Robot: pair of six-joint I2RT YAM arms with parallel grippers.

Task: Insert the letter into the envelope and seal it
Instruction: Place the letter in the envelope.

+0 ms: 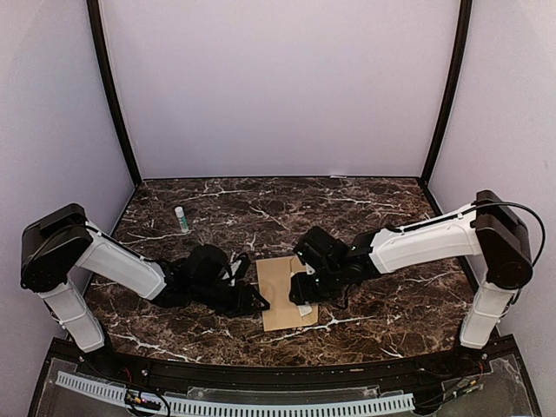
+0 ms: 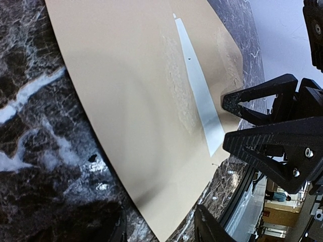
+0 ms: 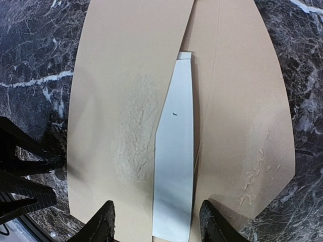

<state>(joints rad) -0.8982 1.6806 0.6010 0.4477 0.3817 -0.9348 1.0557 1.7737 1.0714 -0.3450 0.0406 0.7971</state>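
— Where does the envelope sit?

— Your envelope (image 1: pixel 280 314) lies flat on the counter (image 1: pixel 217 208), near the arm bases and between the two wrists. Its long sides run away from the bases. It is plain brown, with crinkled patches (image 3: pixel 133 131) on its panels.

— And the letter?

— You can see only a narrow pale strip of the letter (image 3: pixel 174 166). It shows in the gap between two brown panels of the envelope and widens toward the right wrist. The rest of it is covered.

— What about the right jaws?

— They are released. Your right jaws stand wide apart over the envelope's right side, one fingertip (image 3: pixel 107 219) on each side of the strip's wide end, and they grip nothing. You cannot tell from these views whether the tips touch the paper.

— And the left jaws?

— Released too. Your left jaws are spread at the envelope's left edge, with a corner of the brown paper lying between the fingertips (image 2: pixel 204 222) and nothing clamped. The two pairs face each other across the envelope, close together but apart.

— Anything else on the counter?

— A small white tube (image 1: pixel 181 217) with a green end, well apart from the envelope, toward the far left.
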